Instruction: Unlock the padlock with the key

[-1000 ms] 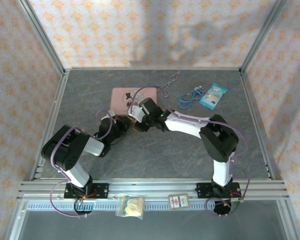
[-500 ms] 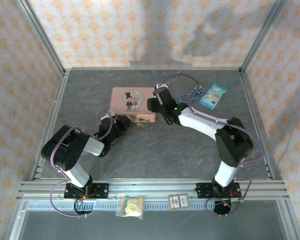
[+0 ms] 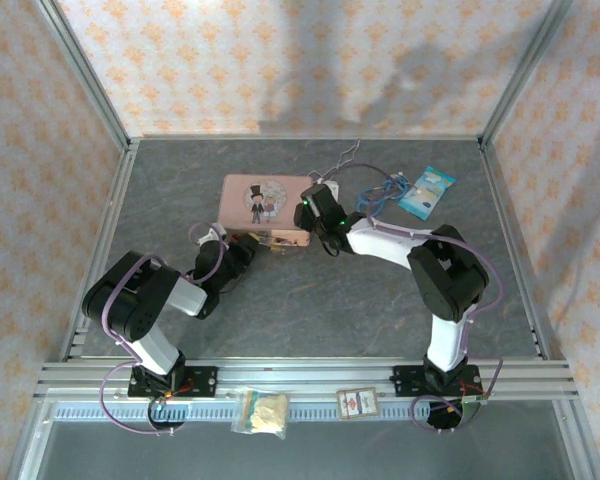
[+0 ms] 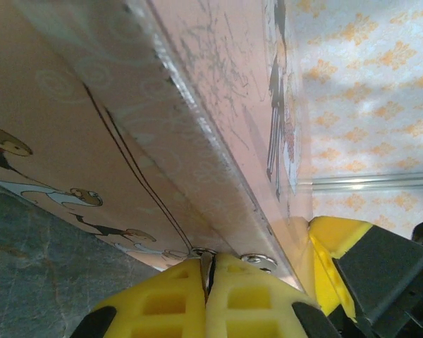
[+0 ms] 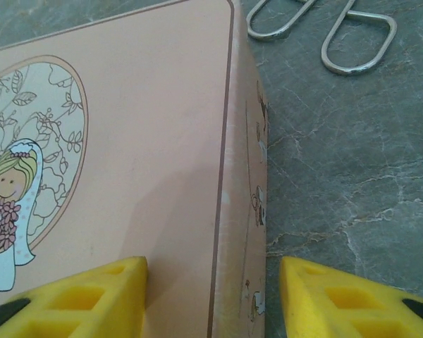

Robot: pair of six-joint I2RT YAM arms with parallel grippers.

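Observation:
The pink tin (image 3: pixel 265 203) lies in the middle of the table. At its near wall sits the small brass padlock (image 3: pixel 278 243). My left gripper (image 3: pixel 242 248) is low against that wall, just left of the padlock. Its yellow fingertips (image 4: pixel 229 282) are shut on a thin silver blade, the key (image 4: pixel 207 266), right under the tin's lid edge (image 4: pixel 197 148). My right gripper (image 5: pixel 211 296) is open astride the tin's right near corner (image 5: pixel 233 211). One finger is over the lid and the other over the table beside the wall.
Silver wire loops (image 5: pixel 359 42) lie on the table behind the tin's right side. A blue cable (image 3: pixel 383 193) and a blue-white packet (image 3: pixel 427 190) lie at the back right. A small bag (image 3: pixel 260 410) and a card (image 3: pixel 358 402) rest on the front rail.
My right gripper has left the tin's lid and near wall, swung right and settled at the tin's right near corner, jaws a little wider. The left arm has stayed still.

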